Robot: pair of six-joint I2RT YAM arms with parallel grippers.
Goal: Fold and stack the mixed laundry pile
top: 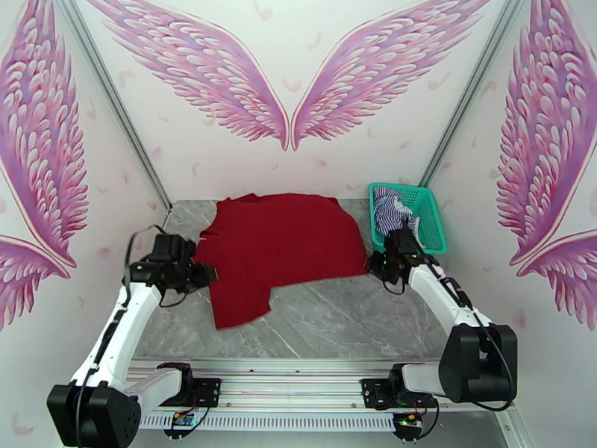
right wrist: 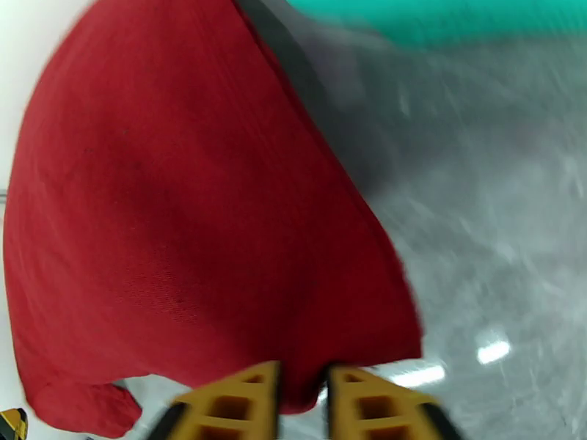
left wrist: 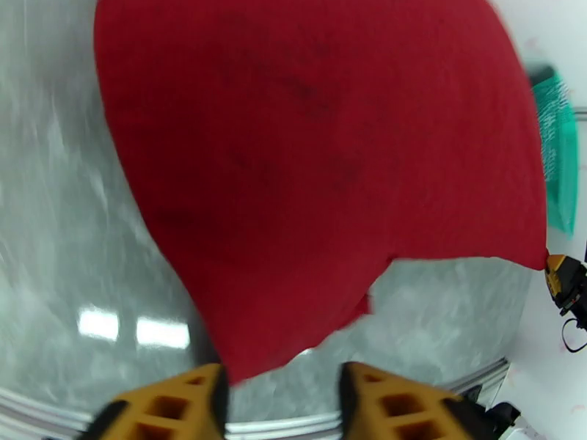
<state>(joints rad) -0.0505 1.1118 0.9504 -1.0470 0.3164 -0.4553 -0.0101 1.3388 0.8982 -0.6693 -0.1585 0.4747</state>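
Yellow-fingered left end effector gapes open beside the matte red T-shirt, spread on the marbled grey surface. The right end effector is at its hem, grip unclear. The crumpled striped shirt lies in the mesh basket.

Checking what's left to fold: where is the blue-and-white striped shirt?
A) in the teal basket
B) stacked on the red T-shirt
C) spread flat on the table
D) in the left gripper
A: the striped shirt sits bunched inside the teal basket, apart from the red T-shirt.
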